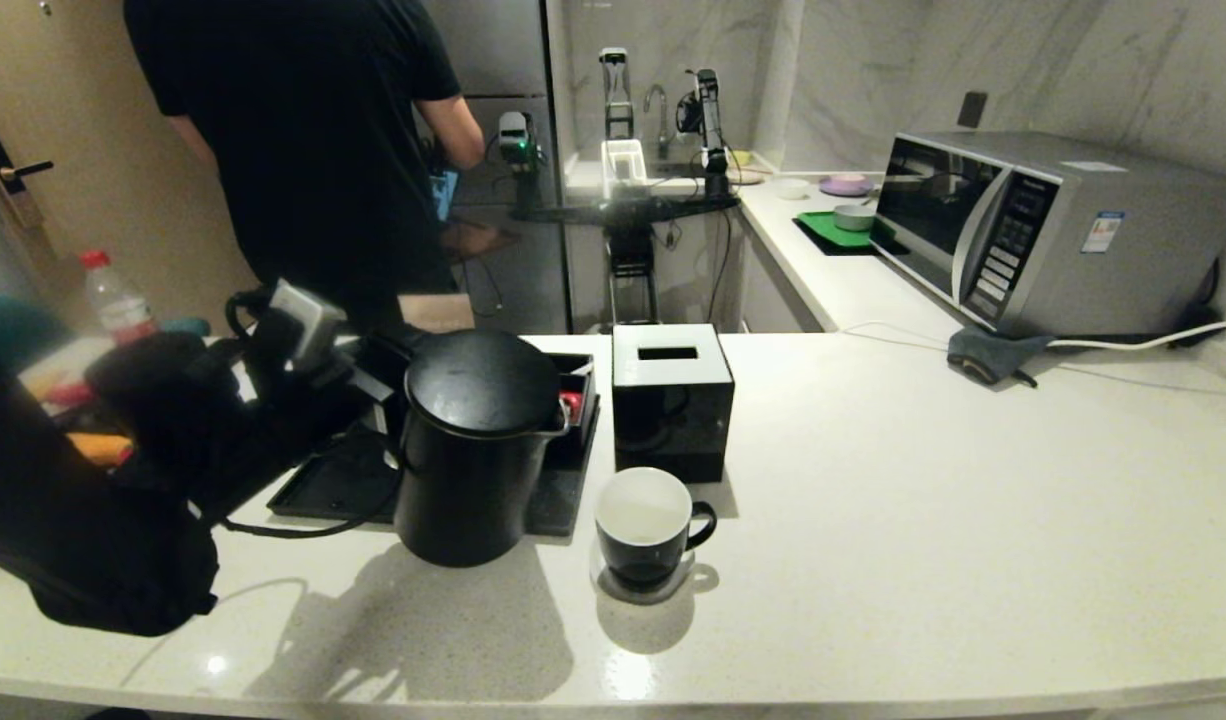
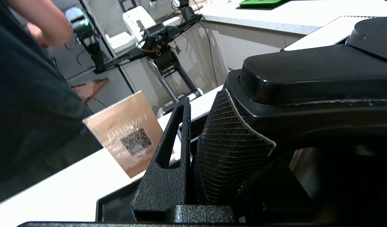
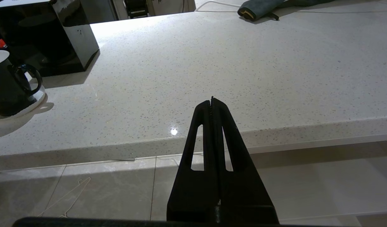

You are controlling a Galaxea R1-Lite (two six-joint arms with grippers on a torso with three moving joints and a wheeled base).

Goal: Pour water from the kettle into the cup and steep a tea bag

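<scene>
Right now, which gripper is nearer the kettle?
Left. The left gripper is clamped on the kettle handle; the right gripper hangs shut off the counter's front edge, away from it.

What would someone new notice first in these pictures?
The tall black kettle near the counter's front, with the left gripper clamped on its handle. Just right of it sits the cup, and behind that a glossy black box. A person in black stands behind the counter.
</scene>
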